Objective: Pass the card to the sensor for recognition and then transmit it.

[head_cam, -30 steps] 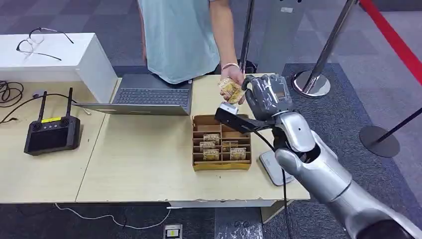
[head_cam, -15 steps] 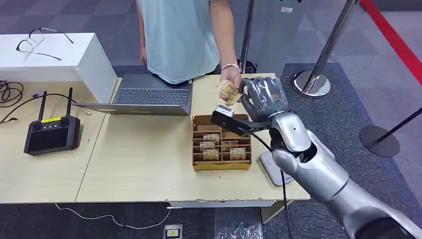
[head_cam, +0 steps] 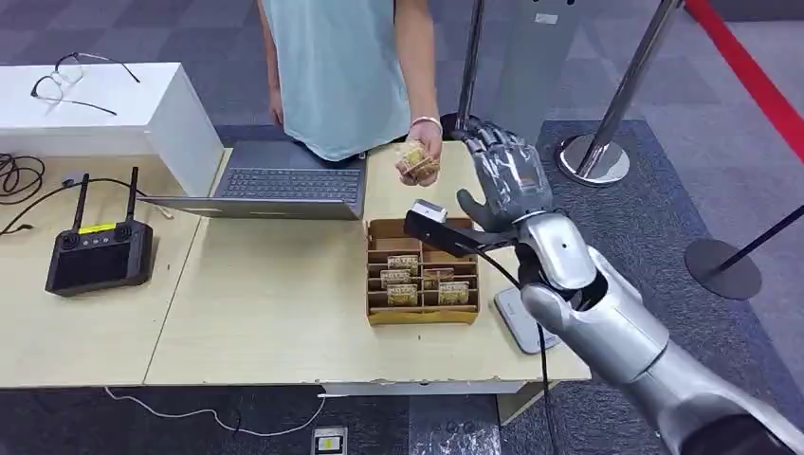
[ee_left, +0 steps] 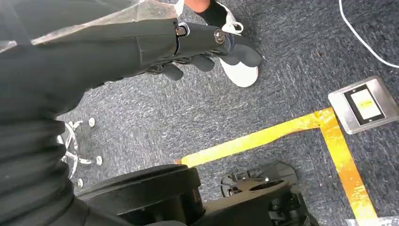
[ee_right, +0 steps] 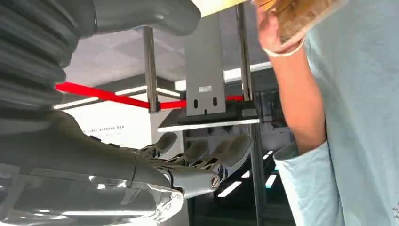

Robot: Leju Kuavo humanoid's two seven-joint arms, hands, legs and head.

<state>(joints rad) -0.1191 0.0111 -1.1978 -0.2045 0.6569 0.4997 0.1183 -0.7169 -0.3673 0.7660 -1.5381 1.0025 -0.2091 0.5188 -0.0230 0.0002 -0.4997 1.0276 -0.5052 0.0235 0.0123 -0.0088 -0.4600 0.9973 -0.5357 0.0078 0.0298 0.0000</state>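
Right hand sits up in the upper middle of the head view, fingers spread wide and holding nothing, palm side toward the person in the pale blue shirt. The card is in the person's hand, just left of the robot's hand and clear of it, above the far edge of the table. It is a tan, patterned card; how its long axis runs is hard to tell from the head view, since the fingers wrap most of it. In the right wrist view the card peeks in at the top right corner, tilted, with the person's hand around its lower end, and the robot's fingers stretch out straight across the lower middle.

Just below the right hand, a black bar with a pale grey block, the wrist camera mount, juts left over the top of the cardboard card tray, whose slots hold more tan cards. A flat grey sensor pad lies on the table right of the tray, partly behind the silver forearm.

Left hand hangs over blue-grey carpet, dark fingers loosely extended with nothing in them.

Upper left of the table: an open laptop and a black remote controller.
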